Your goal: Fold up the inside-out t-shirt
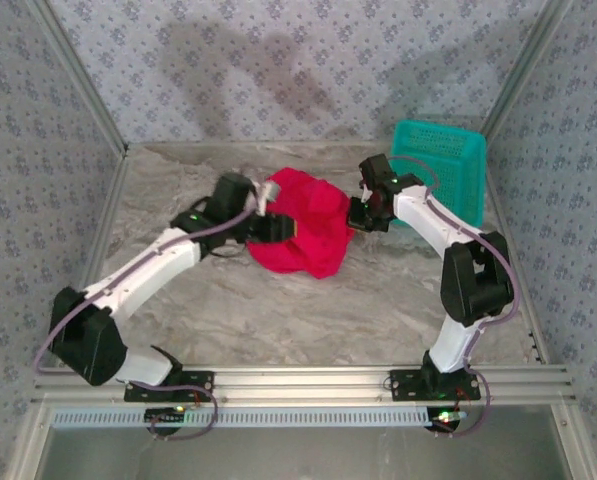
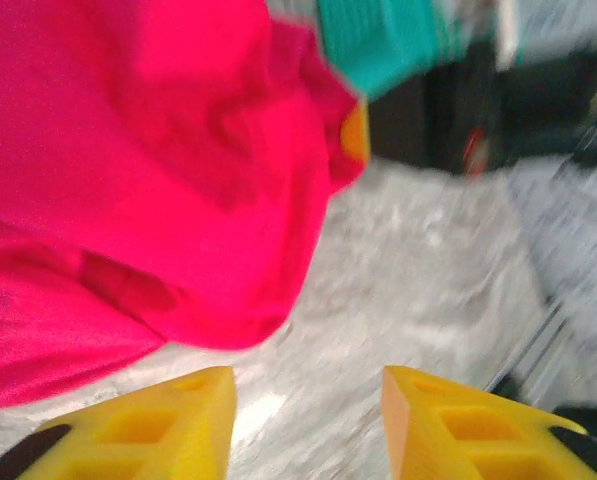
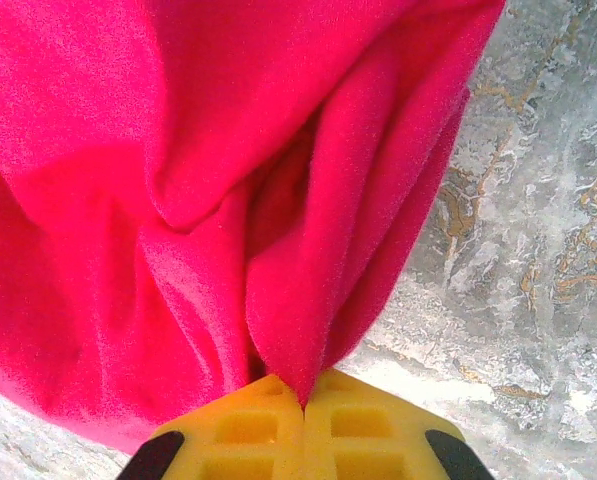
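The bright red inside-out t-shirt point(image 1: 308, 225) lies crumpled in a heap at the middle of the marble table, between the two arms. My right gripper point(image 3: 305, 400) is shut on a fold of the shirt point(image 3: 228, 200), the cloth pinched between its yellow fingers. At the heap's right edge the right gripper point(image 1: 361, 212) holds that fold. My left gripper point(image 2: 308, 395) stands open over bare table, its yellow fingers apart with nothing between them; the shirt point(image 2: 148, 170) hangs just beyond them to the left. The left gripper point(image 1: 270, 222) sits at the heap's left side.
A teal plastic mesh basket point(image 1: 440, 165) stands at the back right, close behind the right arm. Patterned walls and metal rails close in the table point(image 1: 278, 310) on three sides. Open marble surface lies in front of the shirt.
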Controlling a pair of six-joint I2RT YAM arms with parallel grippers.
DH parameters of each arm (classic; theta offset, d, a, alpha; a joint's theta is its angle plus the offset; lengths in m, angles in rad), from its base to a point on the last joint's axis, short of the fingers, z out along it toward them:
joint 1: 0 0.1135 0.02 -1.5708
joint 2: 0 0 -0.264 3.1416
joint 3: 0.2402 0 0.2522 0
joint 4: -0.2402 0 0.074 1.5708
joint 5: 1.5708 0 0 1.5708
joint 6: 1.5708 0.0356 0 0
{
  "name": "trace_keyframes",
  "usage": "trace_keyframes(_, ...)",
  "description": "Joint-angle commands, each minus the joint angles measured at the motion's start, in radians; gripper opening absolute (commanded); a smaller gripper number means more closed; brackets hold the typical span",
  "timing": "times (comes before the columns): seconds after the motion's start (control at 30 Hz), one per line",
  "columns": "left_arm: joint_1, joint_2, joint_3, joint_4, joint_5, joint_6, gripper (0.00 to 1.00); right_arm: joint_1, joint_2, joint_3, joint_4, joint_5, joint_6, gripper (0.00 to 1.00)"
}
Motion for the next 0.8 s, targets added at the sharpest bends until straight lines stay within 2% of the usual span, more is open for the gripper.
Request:
trace_keyframes(0.0,-0.104,0.061,-0.055,0.077,-0.104,0.177,0.48,-0.004,-0.024,0.028,-0.017,-0.031,0.001,0.0)
trace_keyframes(0.1,-0.19,0.123,-0.081,0.143,-0.204,0.261,0.54,-0.005,-0.018,0.033,-0.02,-0.032,0.001,0.0)
trace_keyframes(0.3,-0.267,0.239,-0.068,0.274,-0.308,0.261,0.69,-0.005,-0.018,0.034,-0.027,-0.037,0.0,0.0)
trace_keyframes(0.57,-0.317,0.46,0.056,0.228,-0.439,0.234,0.7,-0.02,-0.039,0.032,-0.035,-0.049,-0.001,0.0)
trace_keyframes(0.63,-0.316,0.508,0.099,0.194,-0.478,0.228,0.61,-0.022,-0.043,0.028,-0.032,-0.049,-0.002,0.0)
trace_keyframes(0.67,-0.314,0.518,0.116,0.181,-0.481,0.228,0.46,-0.022,-0.043,0.025,-0.033,-0.049,-0.002,0.0)
trace_keyframes(0.7,-0.309,0.525,0.143,0.145,-0.476,0.222,0.26,-0.024,-0.044,0.023,-0.036,-0.049,-0.004,0.0)
trace_keyframes(0.73,-0.304,0.519,0.17,0.104,-0.471,0.211,0.12,-0.025,-0.046,0.021,-0.041,-0.049,-0.007,0.0)
trace_keyframes(0.77,-0.3,0.501,0.185,0.073,-0.472,0.205,0.04,-0.026,-0.047,0.017,-0.047,-0.049,-0.012,0.0)
